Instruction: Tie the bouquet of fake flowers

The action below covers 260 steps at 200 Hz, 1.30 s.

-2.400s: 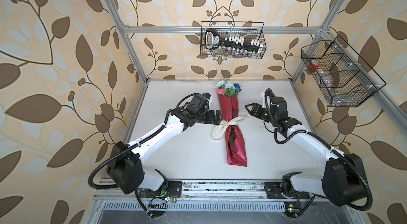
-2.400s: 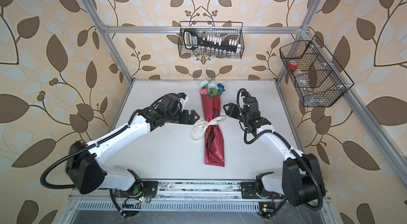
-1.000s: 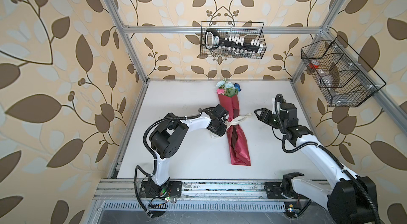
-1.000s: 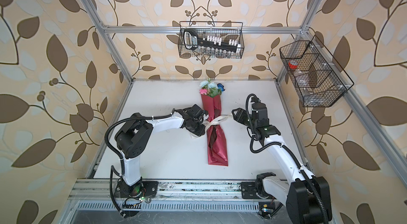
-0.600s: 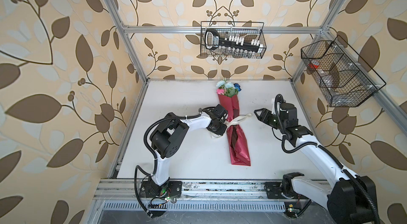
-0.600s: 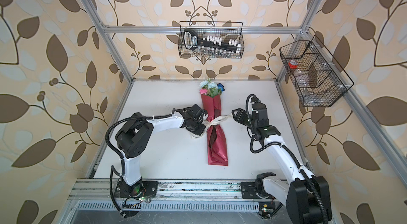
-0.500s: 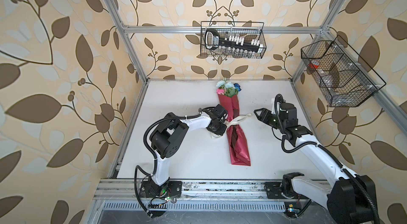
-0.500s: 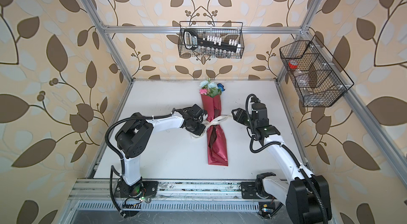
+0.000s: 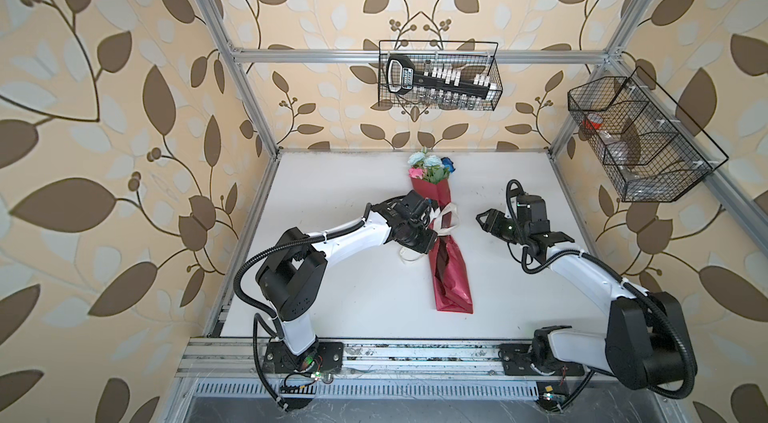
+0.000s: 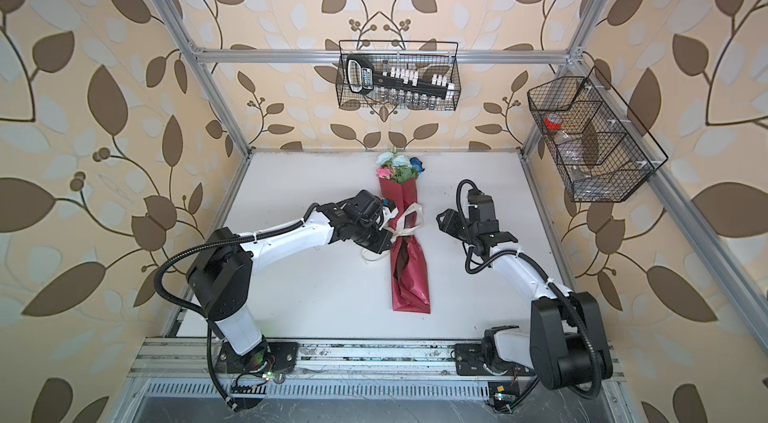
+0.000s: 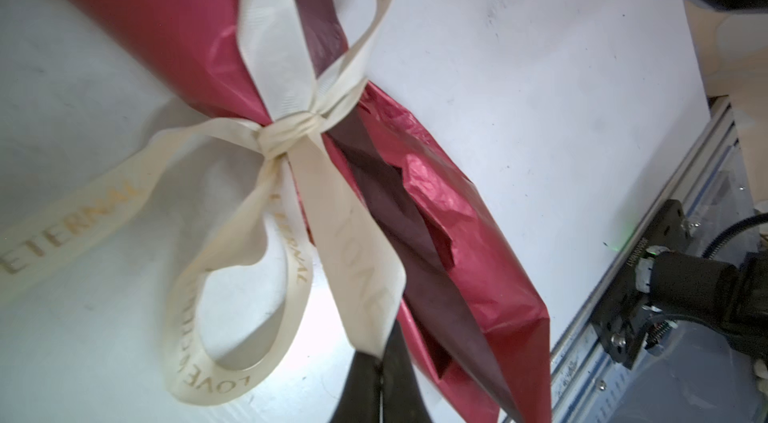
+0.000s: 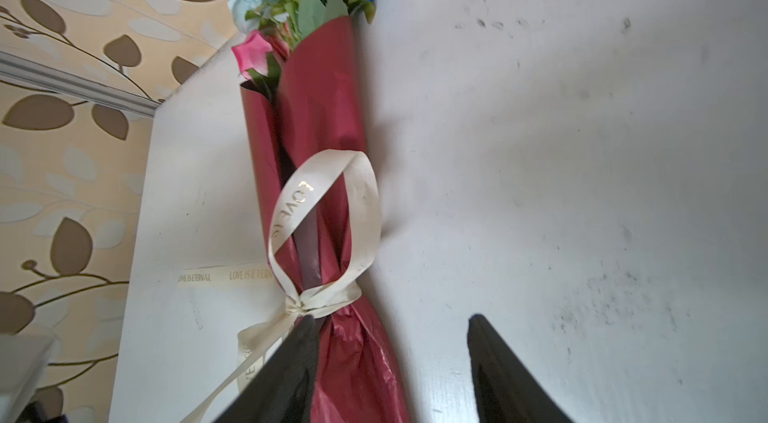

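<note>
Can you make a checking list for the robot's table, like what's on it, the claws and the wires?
Surface: white table, some dark scuff marks.
Job's things: bouquet of fake flowers lying in red wrapping; cream ribbon knotted around its middle, with loops.
Clutter: nothing seen.
Claws: left claw shut on a tail of the cream ribbon; right claw open beside the wrapping, holding nothing.
Cables: black cables loop along both arms, away from the bouquet.
Surroundings: two wire baskets hang on walls with leaf wallpaper.
</note>
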### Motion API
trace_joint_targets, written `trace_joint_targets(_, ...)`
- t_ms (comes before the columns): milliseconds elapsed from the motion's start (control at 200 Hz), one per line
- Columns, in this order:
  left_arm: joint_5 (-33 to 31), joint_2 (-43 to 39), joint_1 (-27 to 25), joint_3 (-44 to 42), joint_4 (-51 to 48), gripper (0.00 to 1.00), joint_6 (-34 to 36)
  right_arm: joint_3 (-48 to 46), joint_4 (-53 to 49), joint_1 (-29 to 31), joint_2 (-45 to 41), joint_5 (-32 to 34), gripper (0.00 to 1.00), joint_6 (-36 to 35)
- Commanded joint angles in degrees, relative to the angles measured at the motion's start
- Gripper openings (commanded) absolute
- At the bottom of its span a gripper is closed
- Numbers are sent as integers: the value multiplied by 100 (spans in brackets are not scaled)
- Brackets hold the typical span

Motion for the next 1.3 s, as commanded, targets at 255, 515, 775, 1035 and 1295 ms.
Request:
trace_joint_targets(255,685,-403,-297,-252,344,0,-750,209,1193,-12,1155,-1374,52,198)
trace_joint_targets(515,821,-439,-306,-269,436,0,-877,323,1848,251,1909,-1812,52,437)
trace_joint_targets(775,1515,-638,-371,-365,857,0,-1289,648,2137,358,2462,-1742,48,468)
trace_joint_targets(1035,1694,-111,-832,83,1211,0,-1560,910,1970,398,2714,-1721,41,223)
trace_joint_targets(1295,1557,772,-1229,928,1112,7,-1272,1066,1652,397,2784,-1755,40,-201)
